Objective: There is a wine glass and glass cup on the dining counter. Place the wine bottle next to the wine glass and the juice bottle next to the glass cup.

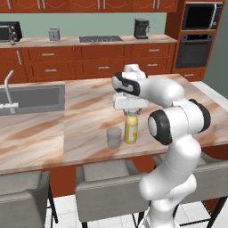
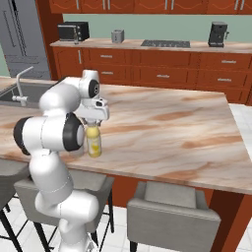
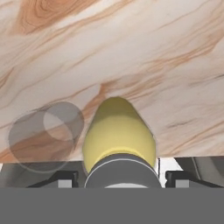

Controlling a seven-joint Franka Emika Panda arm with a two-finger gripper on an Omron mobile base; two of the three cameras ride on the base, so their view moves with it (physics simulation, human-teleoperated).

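The hand (image 1: pixel 131 112) is open around the cap of the juice bottle (image 1: pixel 131 129), directly beneath it and upright on the desk (image 1: pixel 84 116), just beside the glass cup (image 1: pixel 114 137); lift gently straight up, so nothing tips.

A home kitchen, rendered — red-brown wood cabinets (image 1: pixel 102 62) along a pale green wall, a built-in oven (image 1: pixel 194 50) with a microwave (image 1: pixel 201 16) above it, a coffee machine (image 1: pixel 141 28), a toaster (image 1: pixel 54 34), and a marble island surface (image 2: pixel 187 123) with a sink (image 1: pixel 31 99), a faucet (image 1: pixel 8 91) and grey chairs (image 1: pixel 107 187).
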